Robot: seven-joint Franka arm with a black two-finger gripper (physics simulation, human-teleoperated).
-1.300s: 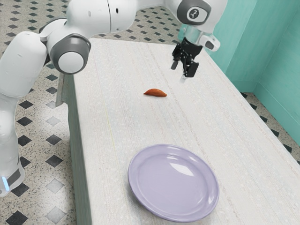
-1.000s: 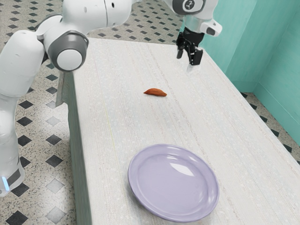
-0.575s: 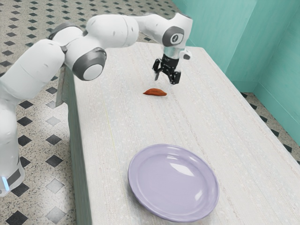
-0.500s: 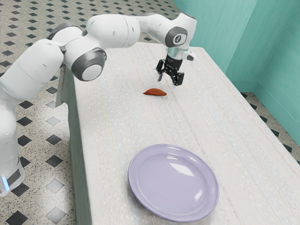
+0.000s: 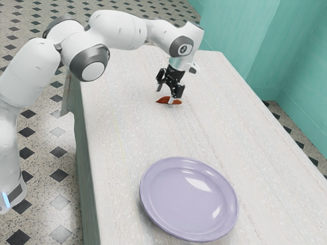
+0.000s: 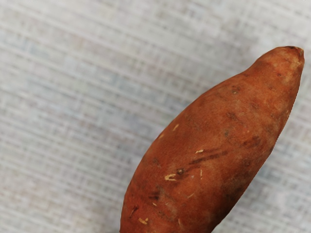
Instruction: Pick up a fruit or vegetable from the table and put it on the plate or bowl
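A small orange-brown sweet potato lies on the pale wooden table, towards its far end. My black gripper hangs directly over the sweet potato, fingers pointing down and open, their tips close to its top. The wrist view shows the sweet potato very near, lying on the table's grain just under my hand. A lilac plate sits empty near the table's front edge, well apart from the sweet potato and the gripper.
The table's edge at the exterior view's left drops to a black-and-white tiled floor. Teal walls stand close behind the table at the exterior view's right. Bare tabletop lies between the sweet potato and the plate.
My arm has swung from the table's far right corner toward the exterior view's left and come down; the gripper now hangs right over the sweet potato. Sweet potato and plate have not moved.
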